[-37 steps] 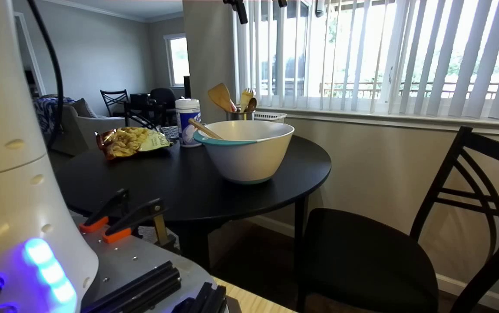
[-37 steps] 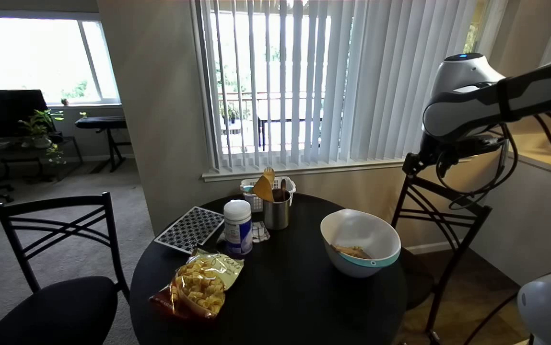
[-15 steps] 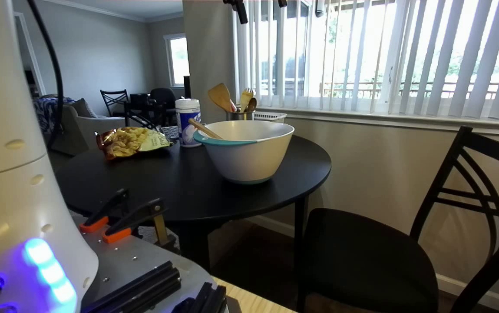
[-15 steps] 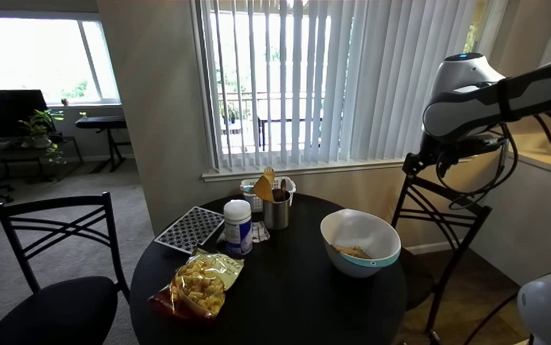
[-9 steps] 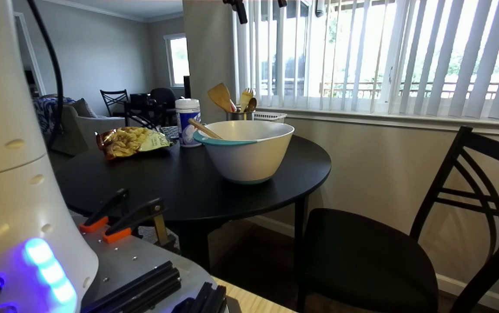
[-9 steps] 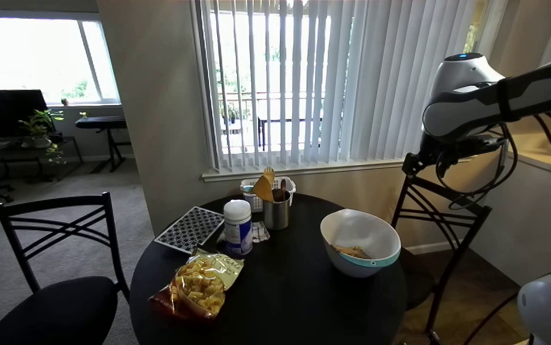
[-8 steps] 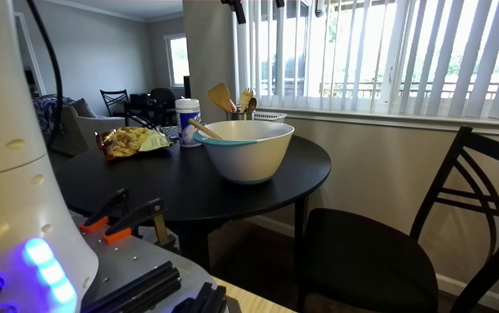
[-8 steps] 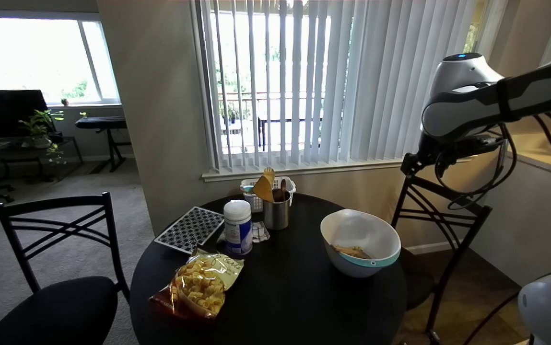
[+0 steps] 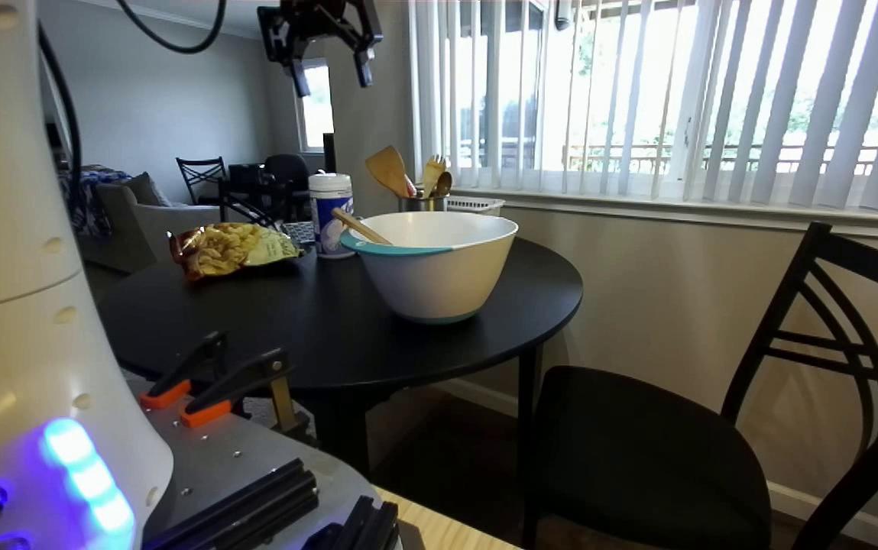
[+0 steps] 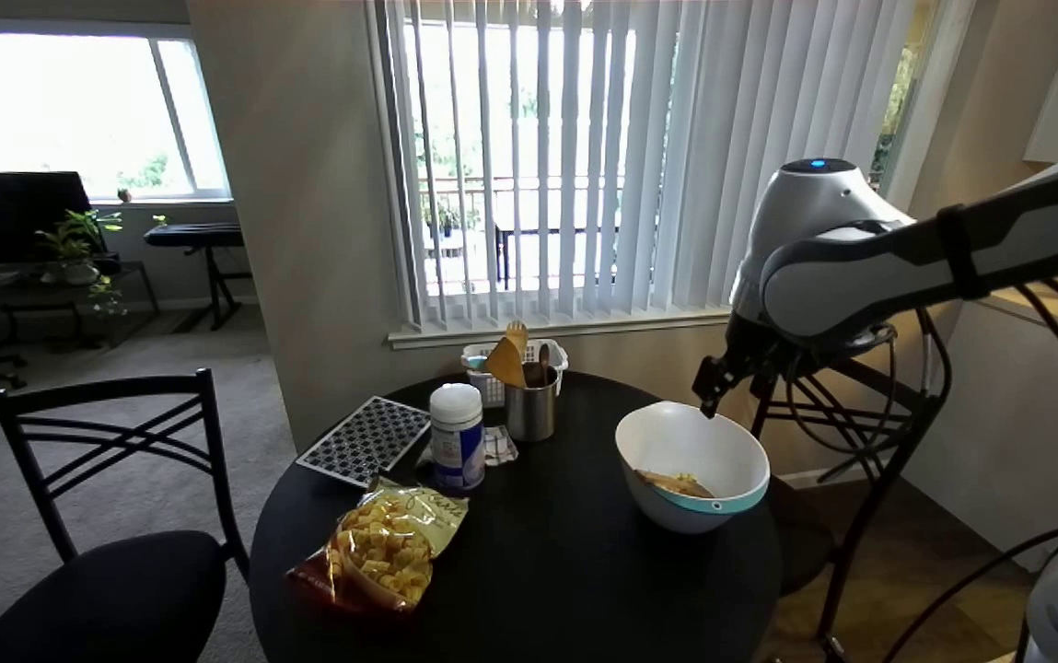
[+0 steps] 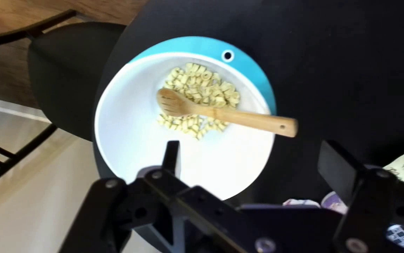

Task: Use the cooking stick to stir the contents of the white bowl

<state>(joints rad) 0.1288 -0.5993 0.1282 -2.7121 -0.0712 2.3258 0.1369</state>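
On the black table stands the white bowl (image 9: 439, 283) with a turquoise rim section. Pale yellow ring-shaped pieces (image 11: 198, 82) lie at its bottom. The cooking stick (image 11: 247, 118), a light wooden forked spoon, leans inside the bowl, its head on the pieces and its handle end past the turquoise side of the rim. In an exterior view only the handle (image 9: 360, 227) shows above the rim. My gripper (image 11: 250, 154) hangs above the bowl, apart from it and from the stick, its fingers wide apart and nothing between them. It is also seen in an exterior view as the gripper (image 9: 334, 82).
A snack bag (image 10: 386, 552), a white-and-blue canister (image 10: 458, 437) and a metal utensil holder (image 10: 530, 412) share the round table. Behind them are a white basket (image 10: 482, 387) and a patterned board (image 10: 367, 440). A chair (image 9: 637, 451) stands close by the table.
My arm has swung lower, bringing the gripper from the upper edge of view down over the bowl's side. The jaws stay wide. Bowl and stick have not moved.
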